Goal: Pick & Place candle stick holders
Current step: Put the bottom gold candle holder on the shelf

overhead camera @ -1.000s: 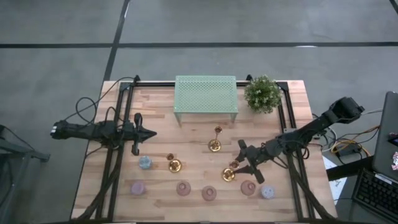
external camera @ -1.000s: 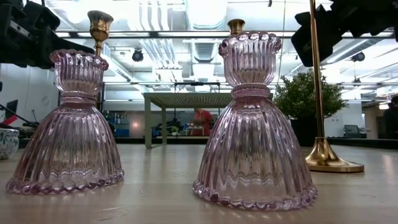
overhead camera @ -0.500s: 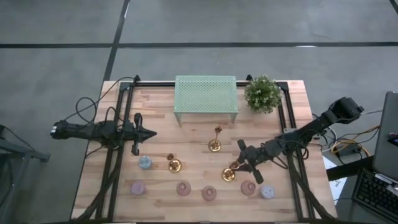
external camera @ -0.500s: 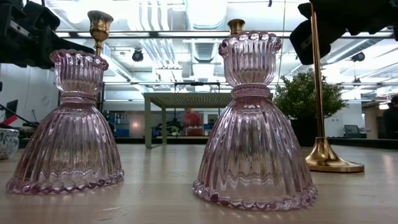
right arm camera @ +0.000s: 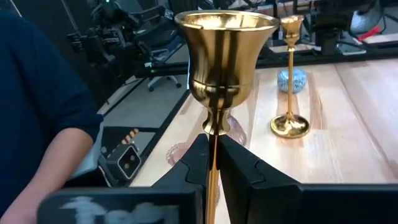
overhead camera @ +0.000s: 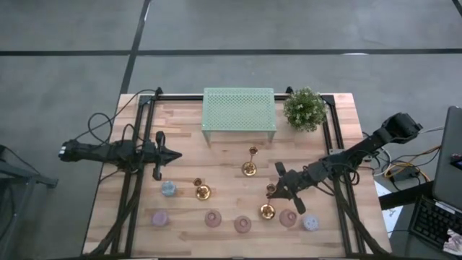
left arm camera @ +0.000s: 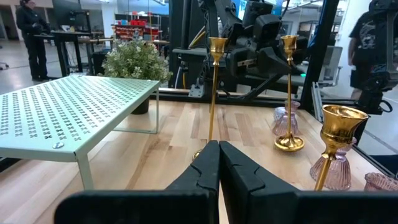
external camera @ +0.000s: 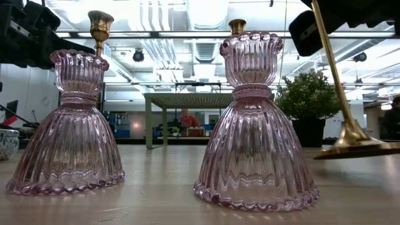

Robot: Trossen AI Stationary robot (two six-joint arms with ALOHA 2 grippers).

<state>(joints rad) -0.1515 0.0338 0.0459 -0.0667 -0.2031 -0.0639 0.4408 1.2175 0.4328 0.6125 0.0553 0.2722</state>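
Right gripper (overhead camera: pixel 275 189): jaws closed on the thin stem of a gold candlestick (overhead camera: pixel 268 211), just under its cup, as the right wrist view shows (right arm camera: pixel 225 59). In the low view this held candlestick (external camera: pixel 350 140) is tilted, its round base lifted at an angle off the wooden table (overhead camera: pixel 224 180). In the high view its base lies near the front edge, between two pink glass holders (overhead camera: pixel 242 224) and (overhead camera: pixel 288 218).

Left gripper (overhead camera: pixel 175 153): jaws closed on nothing, fingers pressed together in the left wrist view (left arm camera: pixel 218 169), hanging over the left part of the table.

The tall candlestick (overhead camera: pixel 250 167) stands upright near the table's middle, in front of the green perforated shelf (overhead camera: pixel 239 110). A shorter candlestick (overhead camera: pixel 202 191) stands upright left of it, near a small patterned holder (overhead camera: pixel 168 188).

A potted plant (overhead camera: pixel 304 108) sits at the back right, beside the shelf. Further pink holders (overhead camera: pixel 213 218) and (overhead camera: pixel 159 217) line the front edge. A person's dark sleeve (right arm camera: pixel 43 124) shows in the right wrist view.
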